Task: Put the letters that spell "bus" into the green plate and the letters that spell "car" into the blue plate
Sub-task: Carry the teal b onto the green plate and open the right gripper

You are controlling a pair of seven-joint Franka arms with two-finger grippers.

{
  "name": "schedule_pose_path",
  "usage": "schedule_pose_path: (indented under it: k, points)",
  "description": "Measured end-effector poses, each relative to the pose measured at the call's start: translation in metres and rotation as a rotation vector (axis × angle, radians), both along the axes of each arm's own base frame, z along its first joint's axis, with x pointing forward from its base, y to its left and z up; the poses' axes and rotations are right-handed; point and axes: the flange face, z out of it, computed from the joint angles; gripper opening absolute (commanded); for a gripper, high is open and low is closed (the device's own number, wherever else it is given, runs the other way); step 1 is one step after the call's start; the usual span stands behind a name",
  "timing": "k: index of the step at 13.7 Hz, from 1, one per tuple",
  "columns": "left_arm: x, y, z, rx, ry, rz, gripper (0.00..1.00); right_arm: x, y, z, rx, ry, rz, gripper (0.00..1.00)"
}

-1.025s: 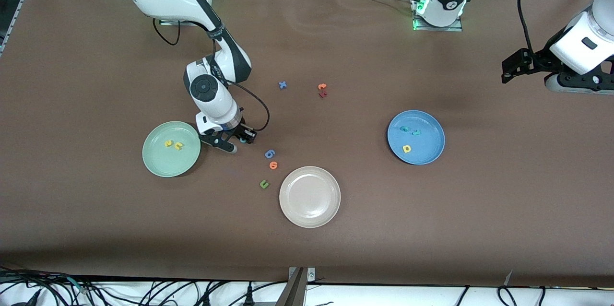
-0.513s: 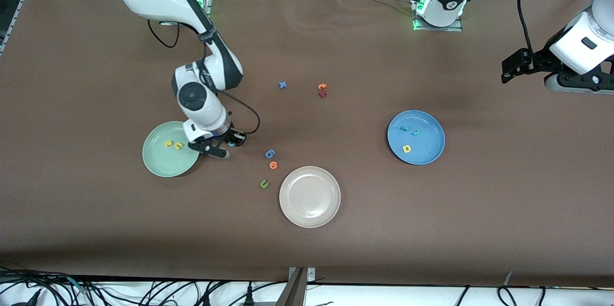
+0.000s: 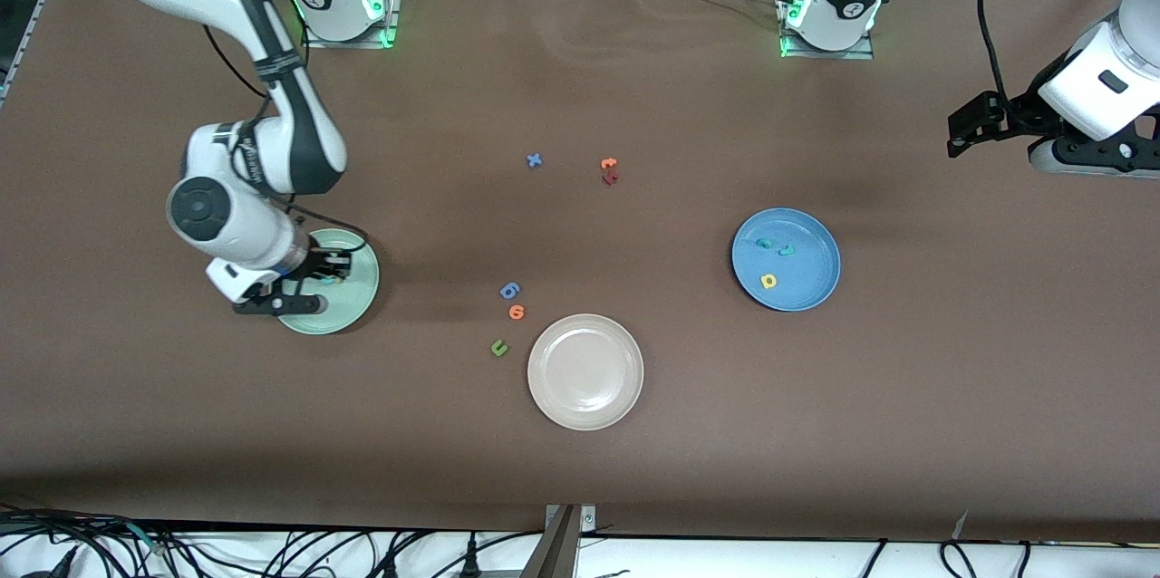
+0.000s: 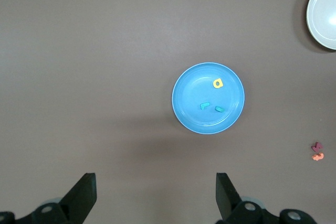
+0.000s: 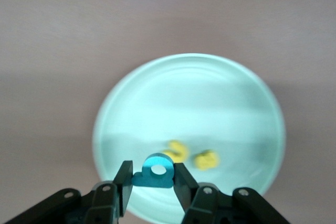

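My right gripper (image 3: 313, 282) (image 5: 153, 170) hangs over the green plate (image 3: 360, 281) (image 5: 199, 93), shut on the teal "b" (image 3: 319, 281) (image 5: 148, 180). Two yellow letters (image 5: 177, 150) (image 5: 206, 159) lie in that plate under the gripper. The blue plate (image 3: 811, 265) (image 4: 189, 98) holds a yellow "a" (image 3: 768, 281) (image 4: 218, 83) and two teal letters (image 3: 764, 244) (image 3: 786, 249) (image 4: 204, 106) (image 4: 219, 109). My left gripper (image 3: 965, 130) (image 4: 155, 195) waits open and empty, high over the left arm's end of the table.
A beige-white plate (image 3: 585, 371) (image 4: 325, 14) sits nearest the front camera. Beside it lie a blue letter (image 3: 510, 290), an orange one (image 3: 517, 313) and a dark green "u" (image 3: 498, 347). Farther back are a blue "x" (image 3: 534, 160), an orange "t" (image 3: 609, 164) and a dark red letter (image 3: 610, 178).
My right gripper has carried the teal "b" from beside the green plate toward the right arm's end, and now hangs over the plate. The left arm has not moved.
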Motion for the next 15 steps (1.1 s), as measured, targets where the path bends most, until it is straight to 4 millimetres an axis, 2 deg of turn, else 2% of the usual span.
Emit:
schedule_pose_path:
  k: [2, 3, 4, 5, 7, 9, 10, 12, 15]
  points:
    - [0.0, 0.0, 0.0, 0.0, 0.0, 0.0, 1.0, -0.003, -0.024, -0.017, -0.001, 0.033, 0.026, 0.29]
    - [0.0, 0.0, 0.0, 0.0, 0.0, 0.0, 1.0, -0.005, -0.028, -0.03, -0.004, 0.047, 0.029, 0.41]
    - [0.0, 0.0, 0.0, 0.0, 0.0, 0.0, 1.0, -0.006, -0.029, -0.043, -0.007, 0.048, 0.031, 0.81]
    - [0.0, 0.0, 0.0, 0.0, 0.0, 0.0, 1.0, -0.006, -0.027, -0.054, -0.009, 0.046, 0.035, 0.97]
    - [0.0, 0.0, 0.0, 0.0, 0.0, 0.0, 1.0, -0.006, -0.025, -0.063, -0.01, 0.044, 0.038, 0.99]
    - [0.0, 0.0, 0.0, 0.0, 0.0, 0.0, 1.0, -0.002, -0.024, -0.055, -0.008, 0.028, 0.038, 1.0]
    - [0.0, 0.0, 0.0, 0.0, 0.0, 0.0, 1.0, 0.002, -0.023, -0.042, -0.004, 0.012, 0.039, 1.0]
    - [0.0, 0.0, 0.0, 0.0, 0.0, 0.0, 1.0, 0.011, -0.021, 0.008, 0.008, -0.005, 0.038, 1.0]
    - [0.0, 0.0, 0.0, 0.0, 0.0, 0.0, 1.0, 0.019, -0.016, 0.127, 0.029, -0.001, 0.042, 1.0]
